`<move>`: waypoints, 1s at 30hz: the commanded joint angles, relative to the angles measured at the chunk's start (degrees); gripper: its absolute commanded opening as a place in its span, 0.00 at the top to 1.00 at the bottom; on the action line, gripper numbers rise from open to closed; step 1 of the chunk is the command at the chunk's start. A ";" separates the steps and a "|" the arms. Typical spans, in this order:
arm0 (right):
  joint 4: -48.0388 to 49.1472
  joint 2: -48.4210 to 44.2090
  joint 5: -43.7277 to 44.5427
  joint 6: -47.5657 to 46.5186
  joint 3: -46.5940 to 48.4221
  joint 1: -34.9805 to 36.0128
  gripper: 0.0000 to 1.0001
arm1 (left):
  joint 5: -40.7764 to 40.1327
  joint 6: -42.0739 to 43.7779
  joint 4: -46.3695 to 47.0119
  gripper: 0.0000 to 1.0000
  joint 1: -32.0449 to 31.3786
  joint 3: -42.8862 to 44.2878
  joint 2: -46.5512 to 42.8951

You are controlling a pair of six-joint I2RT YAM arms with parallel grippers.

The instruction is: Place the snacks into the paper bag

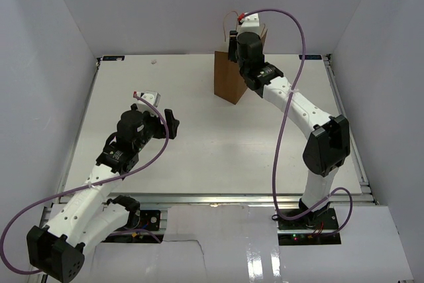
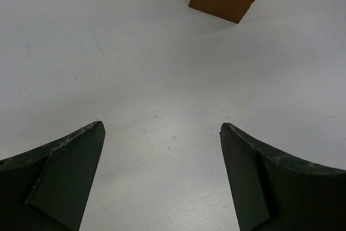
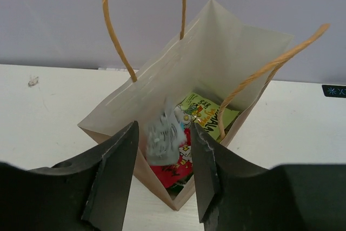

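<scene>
Over the paper bag (image 3: 216, 41), parted right claw (image 3: 164, 127), blurred silver packet (image 3: 161, 140) loose between. Could snag the handle (image 3: 254, 77) and land outside. Left claw (image 2: 162, 126) spread wide, empty.

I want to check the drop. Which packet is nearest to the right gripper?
The pale silver packet, blurred, between the fingers of the right gripper at the mouth of the paper bag. The green packet and the red packet lie deeper inside.

The tabletop (image 1: 199, 130) is being lit brightly and evenly; a silvery packet (image 3: 161, 136) is being smeared by motion blur.
</scene>
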 commanded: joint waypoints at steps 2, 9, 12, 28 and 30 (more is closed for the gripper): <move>5.01 -0.86 1.78 -1.03 0.89 0.06 0.48 | 1.05 0.64 0.03 0.02 -0.20 0.46 -0.39; 4.49 -9.02 -10.75 -6.81 -4.46 1.38 0.36 | 2.20 1.60 0.21 0.02 -0.20 0.38 -1.01; -3.40 -19.01 -38.24 -24.10 -9.81 1.20 0.12 | 5.80 2.13 0.73 0.02 -0.21 -0.06 -2.06; 6.95 -60.70 -27.70 -12.03 -64.05 -26.74 0.10 | 8.88 1.87 1.88 0.02 -0.21 -0.94 -3.65; 5.29 -61.33 -25.92 -10.36 -64.06 -29.11 0.10 | 8.79 2.05 1.79 0.02 -0.21 -0.94 -2.16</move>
